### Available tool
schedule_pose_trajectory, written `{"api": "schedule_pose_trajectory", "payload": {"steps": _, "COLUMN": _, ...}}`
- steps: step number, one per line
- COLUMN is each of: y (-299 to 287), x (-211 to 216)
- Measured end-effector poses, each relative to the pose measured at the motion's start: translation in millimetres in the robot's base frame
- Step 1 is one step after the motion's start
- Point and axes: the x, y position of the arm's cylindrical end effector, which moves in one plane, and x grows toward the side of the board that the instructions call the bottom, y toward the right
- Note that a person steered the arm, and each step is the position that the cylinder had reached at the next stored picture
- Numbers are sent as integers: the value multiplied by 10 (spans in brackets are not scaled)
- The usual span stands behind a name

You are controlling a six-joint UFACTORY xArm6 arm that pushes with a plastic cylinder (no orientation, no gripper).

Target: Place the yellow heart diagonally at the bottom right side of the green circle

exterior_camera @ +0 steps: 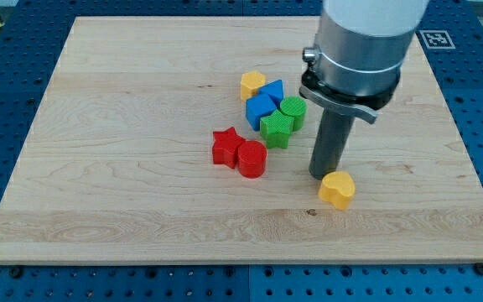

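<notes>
The yellow heart [337, 190] lies on the wooden board [124, 143], right of centre and low in the view. My tip [324, 175] rests on the board just above and left of the heart, touching or nearly touching it. The green circle [293, 111] sits up and to the left of the tip, at the right edge of a cluster of blocks. The heart lies below and to the right of the green circle, with the rod between them.
The cluster holds a green star [276, 129], a blue cube-like block [259, 109], a blue triangle [273, 90] and a second yellow block [252, 84]. A red star [225, 146] and a red round block [251, 158] lie lower left.
</notes>
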Motion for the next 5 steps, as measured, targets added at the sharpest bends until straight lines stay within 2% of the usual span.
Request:
{"api": "schedule_pose_trajectory", "payload": {"steps": 3, "y": -164, "x": 10}}
{"api": "schedule_pose_trajectory", "payload": {"steps": 4, "y": -512, "x": 146}}
{"api": "schedule_pose_trajectory", "payload": {"steps": 5, "y": -544, "x": 300}}
